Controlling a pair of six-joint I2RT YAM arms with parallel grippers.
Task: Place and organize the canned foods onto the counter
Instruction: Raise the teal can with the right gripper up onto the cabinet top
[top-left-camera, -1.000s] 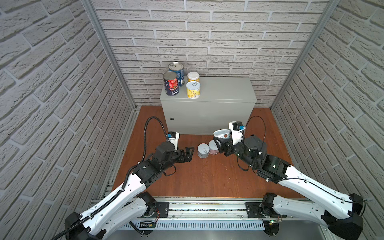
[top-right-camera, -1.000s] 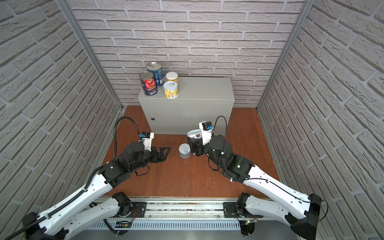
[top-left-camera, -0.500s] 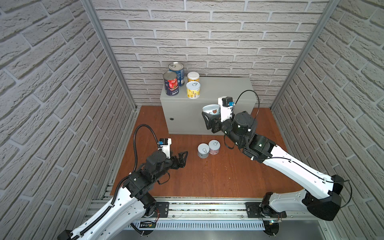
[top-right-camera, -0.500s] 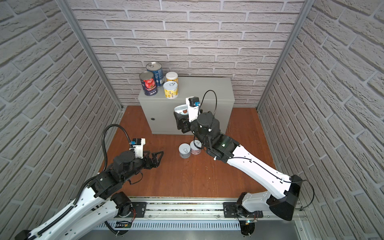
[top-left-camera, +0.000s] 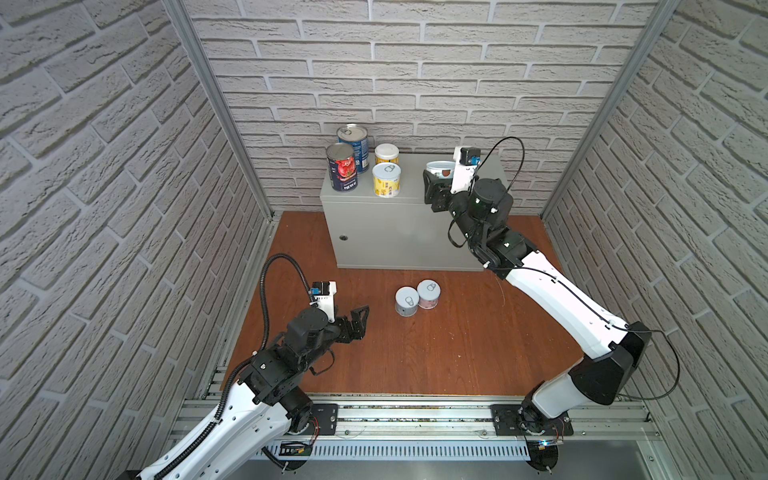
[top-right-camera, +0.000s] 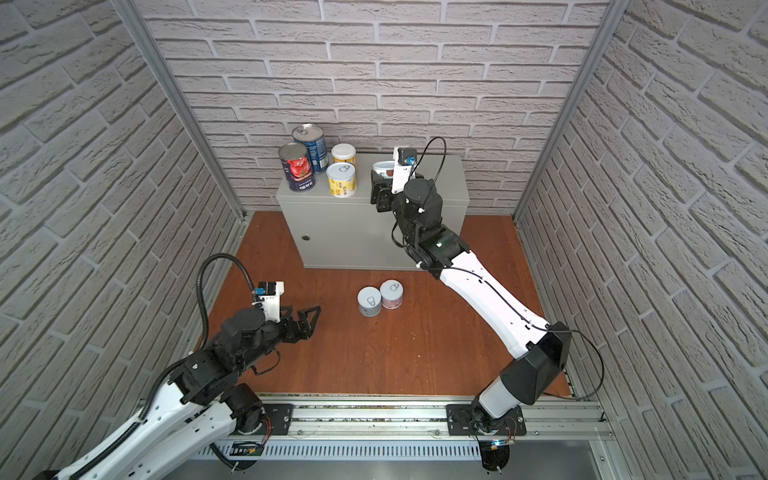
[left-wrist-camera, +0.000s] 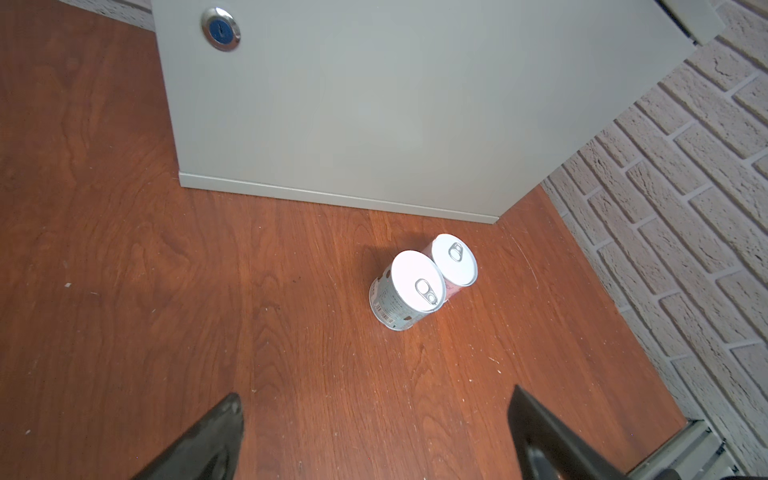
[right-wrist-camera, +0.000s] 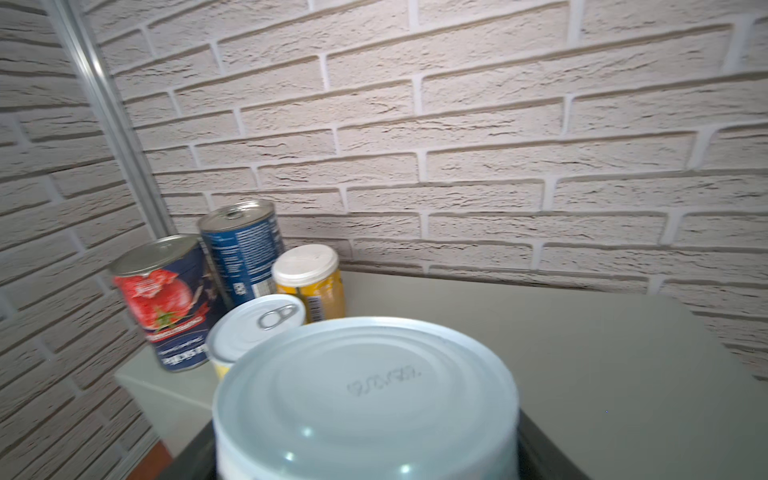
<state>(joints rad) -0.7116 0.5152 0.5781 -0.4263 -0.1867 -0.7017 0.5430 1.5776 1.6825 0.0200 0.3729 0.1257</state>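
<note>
My right gripper (top-left-camera: 438, 178) is shut on a pale blue can (top-left-camera: 439, 168), holding it over the right half of the grey counter (top-left-camera: 409, 237); its ribbed end (right-wrist-camera: 365, 399) fills the right wrist view. On the counter's left end stand a blue-label can (top-left-camera: 353, 145), a tomato can (top-left-camera: 343, 169) and two yellow cans (top-left-camera: 386, 153) (top-left-camera: 386, 180). A pale blue can (top-left-camera: 406, 301) and a pink can (top-left-camera: 428, 294) stand touching on the floor in front. My left gripper (top-left-camera: 360, 321) hangs open and empty, left of that pair (left-wrist-camera: 409, 291).
Brick walls close in three sides, and the counter stands against the back wall. The reddish wooden floor (top-left-camera: 415, 357) runs to a metal rail (top-left-camera: 415, 415) at the near edge. A round lock (left-wrist-camera: 220, 29) sits on the counter front. The counter top (right-wrist-camera: 561, 340) right of the cans is bare.
My right arm has lifted the pale blue can from the floor up over the counter. My left arm has drawn back from the floor cans, its gripper still open.
</note>
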